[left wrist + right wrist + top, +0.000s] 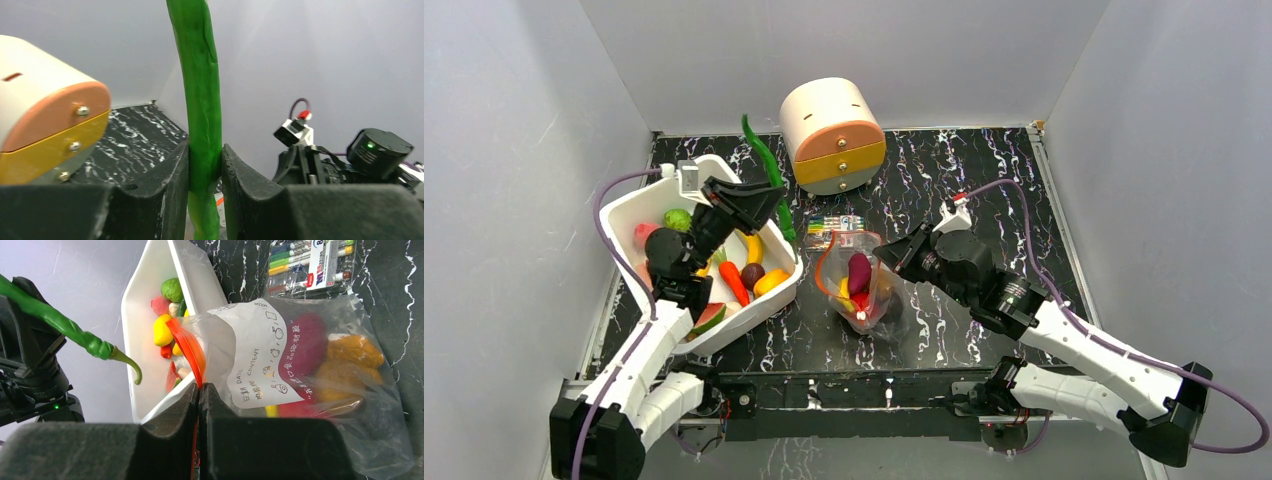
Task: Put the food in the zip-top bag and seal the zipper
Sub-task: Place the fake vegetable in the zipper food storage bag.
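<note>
My left gripper (769, 197) (205, 148) is shut on a long green toy pepper (764, 160) (202, 95), held up above the far corner of the white bin (636, 196). More food lies in the bin: a carrot (734, 284), a banana (754, 247), a green piece (677, 219) and a watermelon slice (709, 319). The zip-top bag (856, 285) (280, 355) stands mid-table with purple, yellow and red pieces inside. Its mouth is open toward the bin. My right gripper (886, 256) (200, 388) is shut on the red-orange zipper (188, 347) at the mouth edge.
A round cream box with orange and yellow drawers (832, 135) (45, 100) stands at the back. A flat pack of coloured pens (836, 222) (310, 262) lies just behind the bag. Grey walls close in the black marbled table (984, 180) on three sides.
</note>
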